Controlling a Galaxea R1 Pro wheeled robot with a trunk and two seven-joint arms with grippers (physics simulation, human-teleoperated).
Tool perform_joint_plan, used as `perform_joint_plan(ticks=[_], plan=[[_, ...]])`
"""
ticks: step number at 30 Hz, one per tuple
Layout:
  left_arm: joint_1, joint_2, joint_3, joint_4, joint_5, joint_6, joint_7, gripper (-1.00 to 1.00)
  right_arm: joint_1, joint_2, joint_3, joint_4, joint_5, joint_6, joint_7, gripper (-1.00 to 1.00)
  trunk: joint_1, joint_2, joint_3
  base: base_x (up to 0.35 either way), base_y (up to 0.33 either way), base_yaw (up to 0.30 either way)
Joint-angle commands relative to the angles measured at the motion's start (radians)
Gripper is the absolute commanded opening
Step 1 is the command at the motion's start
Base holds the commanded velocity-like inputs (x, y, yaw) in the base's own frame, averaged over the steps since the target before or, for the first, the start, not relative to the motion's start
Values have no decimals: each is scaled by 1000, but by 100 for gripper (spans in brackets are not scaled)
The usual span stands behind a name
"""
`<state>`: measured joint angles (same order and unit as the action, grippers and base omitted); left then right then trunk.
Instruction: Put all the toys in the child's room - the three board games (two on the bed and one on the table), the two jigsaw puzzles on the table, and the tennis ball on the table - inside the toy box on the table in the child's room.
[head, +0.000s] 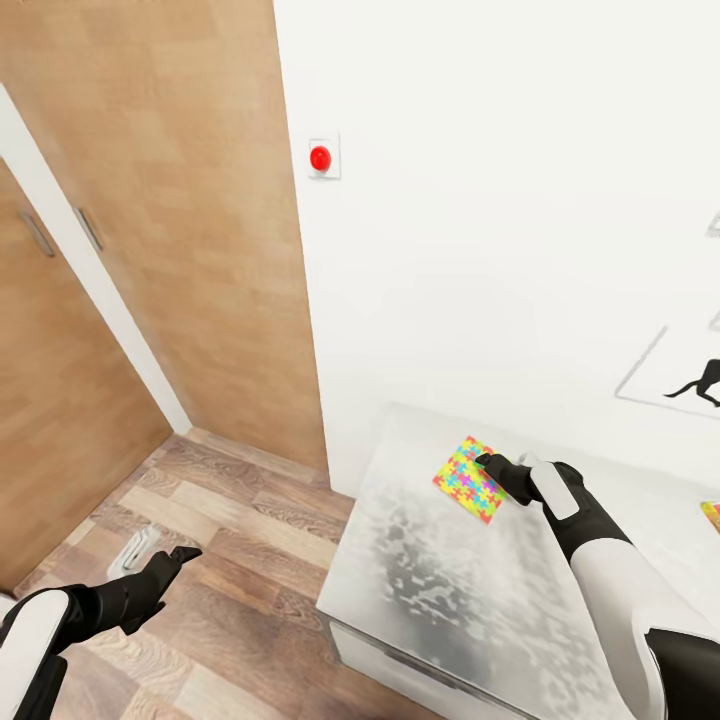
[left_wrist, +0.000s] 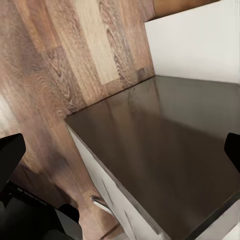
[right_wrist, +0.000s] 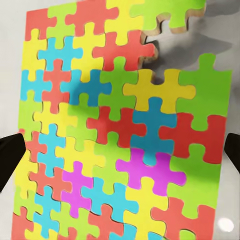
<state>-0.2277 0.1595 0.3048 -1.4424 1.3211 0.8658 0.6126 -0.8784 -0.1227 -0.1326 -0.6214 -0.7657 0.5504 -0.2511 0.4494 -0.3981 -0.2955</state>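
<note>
**At the table's near end, right gripper over a puzzle**

On the table (head: 450, 590), near its wall-side edge, I see one jigsaw puzzle (head: 469, 479); a second colourful sliver (head: 711, 515) is cut off farther along the table, so I can't name it. My right gripper (head: 492, 470) reaches forward from a bent arm, fingers apart over the puzzle, its edge piece (right_wrist: 172, 17) loose. My left gripper (head: 175, 560) hangs low over the wood floor (head: 200, 520), off the table's end, fingers apart and empty.
</note>
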Motion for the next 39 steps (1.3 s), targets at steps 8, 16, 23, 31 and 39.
perform_joint_plan(ticks=[8,16,23,31,39], plan=[[-1,0,1,-1,10,2,10,100,-1,0,-2,-2,-11,3,-15,100,1,-2,2,0,0,3],[-1,1,-19,-1,10,3,10,100,-1,-2,-4,2,-12,2,-19,100,1,-2,2,50,0,0],[-1,1,-47,-2,10,2,10,100,-2,-12,-4,55,-12,-24,-22,100,1,-2,2,83,0,0],[-1,2,-48,-3,10,2,10,100,-2,-13,-4,64,-13,-38,-22,100,1,-2,4,6,0,77],[-1,2,-49,-3,10,2,10,100,-1,-13,-3,65,-15,-40,-20,100,1,-2,11,0,0,241]])
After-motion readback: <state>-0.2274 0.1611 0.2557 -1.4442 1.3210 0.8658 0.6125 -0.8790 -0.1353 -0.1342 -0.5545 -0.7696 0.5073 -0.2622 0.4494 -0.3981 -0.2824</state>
